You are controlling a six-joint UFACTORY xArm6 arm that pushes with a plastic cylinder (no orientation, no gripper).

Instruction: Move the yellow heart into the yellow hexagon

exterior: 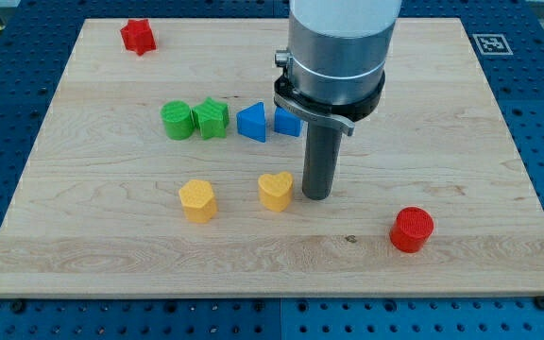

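Observation:
The yellow heart point(275, 191) lies on the wooden board just below its middle. The yellow hexagon point(197, 200) lies to the heart's left, a gap of about one block between them. My tip point(318, 195) rests on the board right beside the heart's right side, very close to it or touching it. The rod rises from there into the arm's large grey cylinder at the view's top.
A green cylinder point(178, 121), a green star-like block point(212, 118), a blue triangle point(252, 123) and a blue block point(286, 121) partly hidden by the arm form a row above the heart. A red star point(138, 36) sits at top left, a red cylinder point(412, 229) at bottom right.

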